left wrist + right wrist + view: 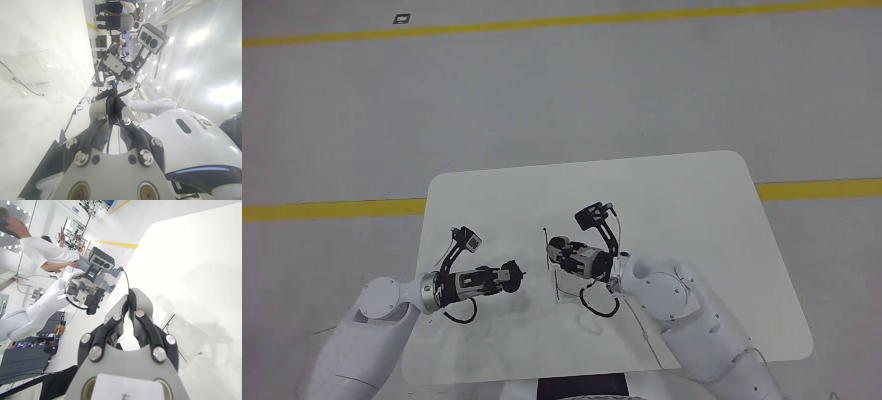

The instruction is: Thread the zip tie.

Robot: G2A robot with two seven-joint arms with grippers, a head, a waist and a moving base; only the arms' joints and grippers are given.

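Zip tie point(126, 279) is pinched in the right gripper point(129, 298), whose fingers are closed flat on the strap. The strap runs out past the fingertips point(140, 298) in a slight curve, with its small head at the far end, free in the air. A short length also shows behind the tips, between the finger links. In the top view the tie is a thin dark line sticking out from the right gripper, between the two grippers. The left gripper point(113, 97) faces the right one, near but apart. Its fingers are pressed together at the tips (can't tell if anything is caught between them). Both grippers are over the near-middle part of the white table point(692, 190). On the table beside them lies a clear plastic sheet point(40, 58) with loose black ties point(24, 84) on it.
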